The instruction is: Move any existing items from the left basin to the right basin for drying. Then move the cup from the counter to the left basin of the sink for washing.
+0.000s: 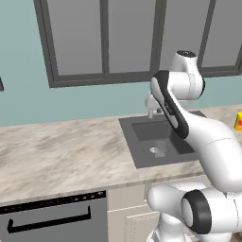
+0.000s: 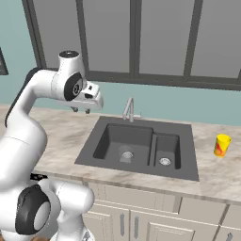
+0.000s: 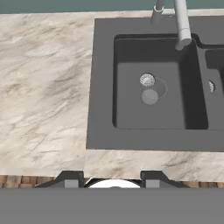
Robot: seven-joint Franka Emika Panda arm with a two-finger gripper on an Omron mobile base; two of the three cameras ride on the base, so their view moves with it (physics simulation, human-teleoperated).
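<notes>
The dark grey sink is set into the beige marbled counter. In the left basin, a faint see-through glassy item lies just in front of the round silver drain; the item is a pale smudge in the right base view. To its right is the smaller right basin, which has its own drain. The yellow cup with a red-orange mark stands upright on the counter right of the sink. My gripper hangs open and holds nothing, high above the front left part of the sink.
A thin curved silver tap rises behind the left basin of the sink. A dark window frame runs along the teal back wall. A grey dishwasher front sits below the counter on the left. Cabinet doors lie under the sink.
</notes>
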